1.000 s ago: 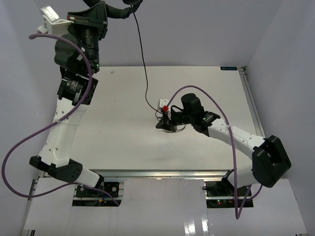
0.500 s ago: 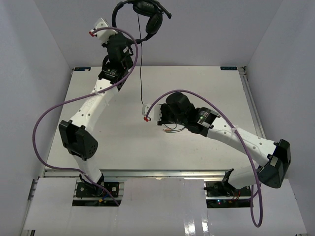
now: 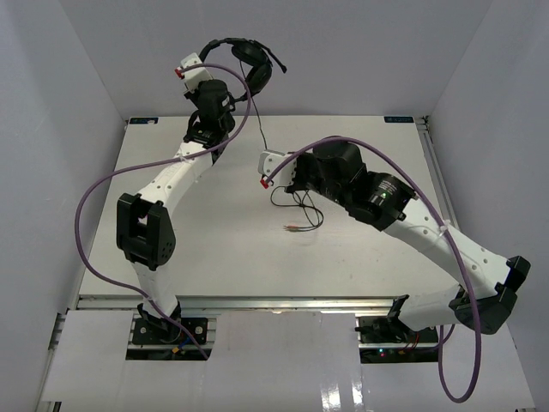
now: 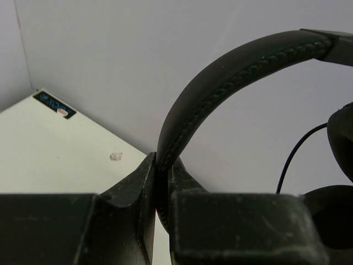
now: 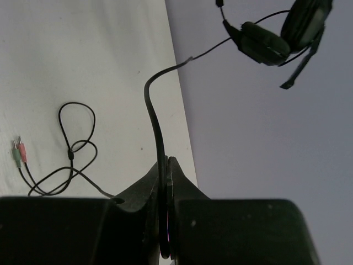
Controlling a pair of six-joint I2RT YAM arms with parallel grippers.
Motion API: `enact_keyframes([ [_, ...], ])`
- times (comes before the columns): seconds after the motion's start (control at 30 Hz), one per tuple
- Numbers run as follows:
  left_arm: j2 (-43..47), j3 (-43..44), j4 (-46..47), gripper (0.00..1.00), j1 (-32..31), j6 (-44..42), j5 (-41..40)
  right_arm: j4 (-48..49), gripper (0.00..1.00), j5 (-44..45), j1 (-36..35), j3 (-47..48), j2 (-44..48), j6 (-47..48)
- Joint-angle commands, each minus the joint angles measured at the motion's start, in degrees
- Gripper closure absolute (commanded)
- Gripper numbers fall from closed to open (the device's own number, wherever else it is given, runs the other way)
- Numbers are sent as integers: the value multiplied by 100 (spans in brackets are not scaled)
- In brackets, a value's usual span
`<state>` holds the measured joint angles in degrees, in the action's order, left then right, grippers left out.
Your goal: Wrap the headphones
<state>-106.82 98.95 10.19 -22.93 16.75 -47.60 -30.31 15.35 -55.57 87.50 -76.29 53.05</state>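
The black headphones (image 3: 244,58) hang in the air over the table's far edge. My left gripper (image 3: 210,70) is shut on their headband (image 4: 220,72), pinched between the jaws (image 4: 162,171); an earcup (image 4: 342,138) shows at the right. The thin cable (image 3: 257,120) runs down from the headset to my right gripper (image 3: 283,172), which is shut on it (image 5: 165,171). In the right wrist view the earcups (image 5: 265,41) and boom mic (image 5: 300,69) hang above. The rest of the cable lies looped on the table (image 3: 296,202), ending in the coloured plugs (image 3: 287,227), which also show in the right wrist view (image 5: 19,152).
The white table (image 3: 197,240) is boxed in by grey walls at the left, back and right. Thick purple robot cables (image 3: 94,206) loop beside both arms. A small mark (image 4: 116,157) is on the table near the back edge.
My left arm has lowered the headphones from the top of the view. My right gripper has moved back and up with the cable, leaving the loops and plugs on the table.
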Motion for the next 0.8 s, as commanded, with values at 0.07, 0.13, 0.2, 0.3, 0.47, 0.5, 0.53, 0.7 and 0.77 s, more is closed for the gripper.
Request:
enact_keyframes([
  [0.07,136,-64,-304,100,197,1722,495,-177,92,-314,2,309,132,242],
  [0.13,151,-7,-493,100,210,2092,663,-188,92,-294,2,175,138,418],
  [0.2,145,92,-649,100,210,2497,893,-161,92,-164,2,97,149,582],
  [0.3,57,162,-874,100,207,2721,1062,-2,92,118,46,264,77,755],
  [0.47,25,-338,-877,100,201,3114,1302,67,92,78,185,960,-139,962],
  [0.5,21,-423,-854,100,201,3202,1360,69,92,59,192,1036,-200,1048],
  [0.53,21,-510,-784,100,201,3312,1440,73,92,59,192,1073,-247,1145],
  [0.7,-90,-567,-594,100,180,3948,1869,43,92,99,183,1015,-312,1564],
  [0.77,-168,-502,-589,100,150,4116,1952,26,92,93,178,1022,-340,1659],
])
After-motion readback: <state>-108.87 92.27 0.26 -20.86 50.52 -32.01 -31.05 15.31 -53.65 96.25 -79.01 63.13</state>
